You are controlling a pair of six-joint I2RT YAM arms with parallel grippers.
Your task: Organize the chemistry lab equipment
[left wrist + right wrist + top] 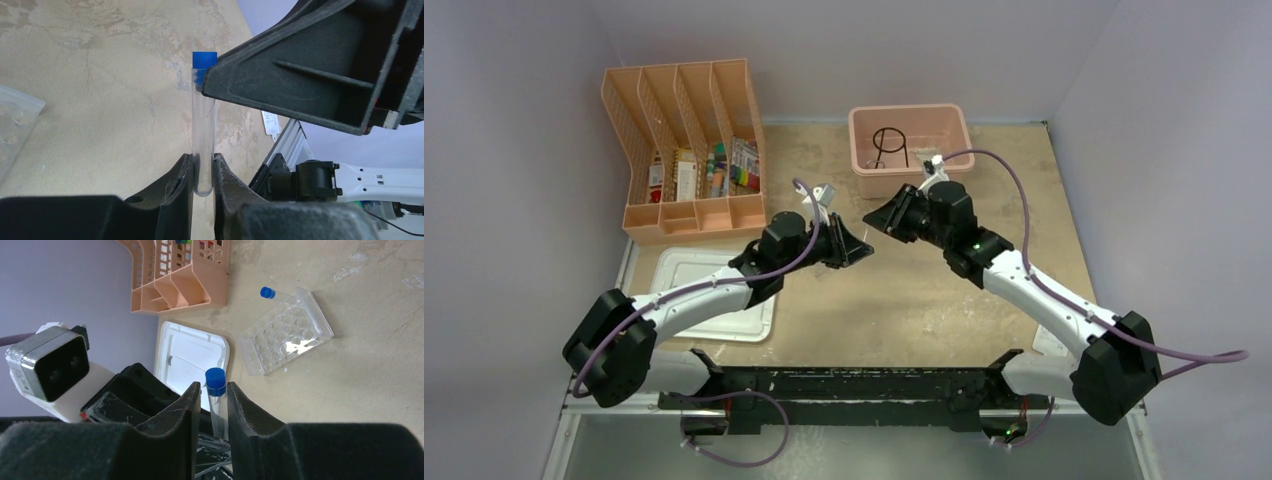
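Clear plastic tray [280, 340] beyond blue-capped clear vial [216, 382]; clamped at base in left end effector [203, 161], cap toward right end effector [213, 391], grip there unclear.

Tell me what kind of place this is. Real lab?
Probably a robot test cell staged as a lab bench: plain walls boxing in a tabletop, a blue-capped vial, a clear well tray, and a wire ring tripod in a pink bin.
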